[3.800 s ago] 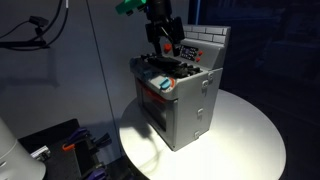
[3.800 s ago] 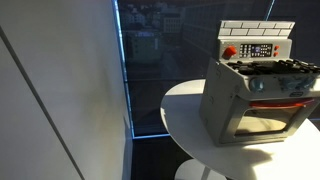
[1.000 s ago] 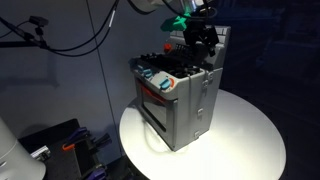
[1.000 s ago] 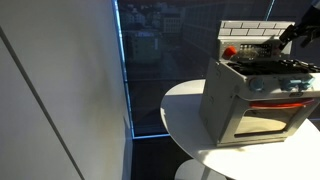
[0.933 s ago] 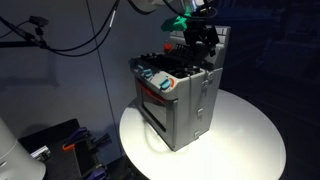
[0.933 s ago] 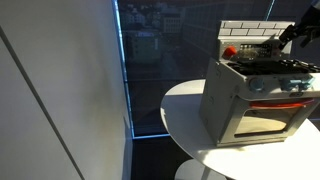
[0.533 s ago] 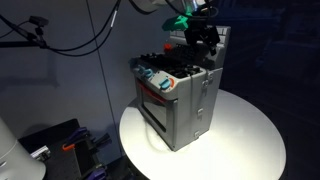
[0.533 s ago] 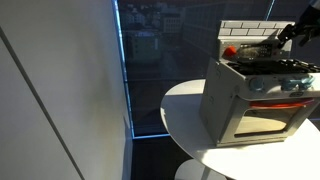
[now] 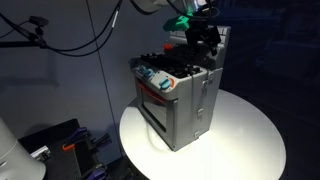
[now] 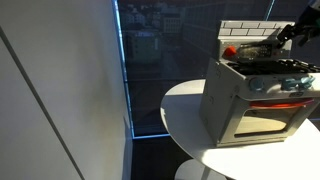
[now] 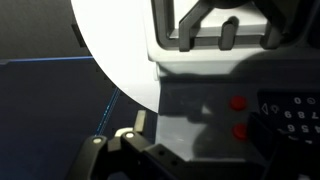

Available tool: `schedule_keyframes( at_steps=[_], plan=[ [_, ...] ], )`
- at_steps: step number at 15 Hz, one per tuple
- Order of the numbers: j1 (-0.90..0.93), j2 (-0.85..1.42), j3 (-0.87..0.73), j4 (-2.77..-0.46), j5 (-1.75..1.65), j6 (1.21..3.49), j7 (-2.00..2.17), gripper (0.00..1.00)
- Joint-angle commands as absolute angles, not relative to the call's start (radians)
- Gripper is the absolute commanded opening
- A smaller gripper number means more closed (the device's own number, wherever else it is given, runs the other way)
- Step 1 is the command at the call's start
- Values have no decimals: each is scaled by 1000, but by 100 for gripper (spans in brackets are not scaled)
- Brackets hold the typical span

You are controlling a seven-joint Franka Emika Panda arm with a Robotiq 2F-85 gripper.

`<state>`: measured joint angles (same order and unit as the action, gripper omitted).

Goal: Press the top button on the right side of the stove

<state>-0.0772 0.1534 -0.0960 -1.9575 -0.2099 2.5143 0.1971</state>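
The stove (image 9: 185, 100) is a small grey plastic toy on a round white table (image 9: 245, 140); it also shows in an exterior view (image 10: 240, 100). Its dark control panel (image 10: 255, 50) sits under a white brick-pattern back wall. My gripper (image 9: 203, 42) is at the back of the stove top, its tip against the panel's side in an exterior view (image 10: 270, 43). It looks open and empty. In the wrist view two red buttons (image 11: 238, 102) show on the grey panel face, just above my gripper body (image 11: 150, 160).
The white table edge (image 10: 185, 110) lies close round the stove. A white wall panel (image 10: 60, 100) and a dark glass pane (image 10: 150, 70) stand beside it. Cables (image 9: 60, 40) hang behind, and gear (image 9: 60, 145) sits on the floor.
Nothing has visibly moved in the last second. Since 3.8 s ago my gripper moved from above the burners to the back panel's far side.
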Motion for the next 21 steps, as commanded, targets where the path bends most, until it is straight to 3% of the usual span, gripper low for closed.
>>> schedule_keyframes(
  at_steps=[1,13,21],
  plan=[
    [-66,179,-109,-1912,-224,2487,221,100],
    [-67,209,-123,-1874,-232,2476,226,100],
    [-60,82,-115,-1995,-235,2430,218,100]
  ],
)
